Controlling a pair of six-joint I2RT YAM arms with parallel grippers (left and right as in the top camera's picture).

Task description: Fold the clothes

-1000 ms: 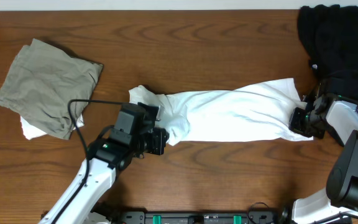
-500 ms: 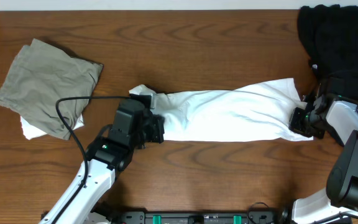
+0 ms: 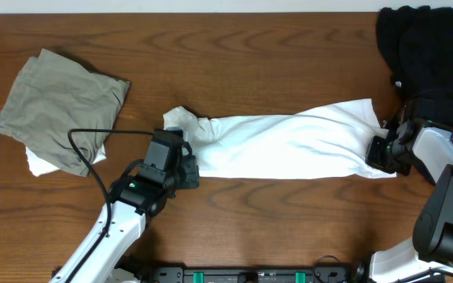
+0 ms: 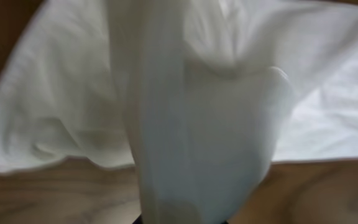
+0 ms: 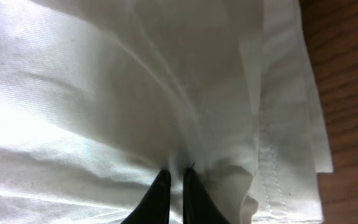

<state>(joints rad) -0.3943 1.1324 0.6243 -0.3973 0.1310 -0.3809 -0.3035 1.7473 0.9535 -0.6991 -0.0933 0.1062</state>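
A soft, light, limp white T-shirt (image 3: 289,145) is lying stretched from nine to three o'clock across the worktop (image 3: 250,63), the left gripper (image 3: 189,167) and right gripper (image 3: 380,153) pinching opposite ends, jaws clamped on cloth, probably the surest holds.

T-shirt (image 3: 297,145): white cloth, matt, softly creased. Table (image 3: 274,47): brown wood, visible grain, slight sheen. Olive garment (image 3: 57,106) and black garment (image 3: 419,47): matt cloth.

White left arm (image 3: 115,229), black wrist, looping black cable (image 3: 116,132); slim dark right claw (image 5: 176,172).
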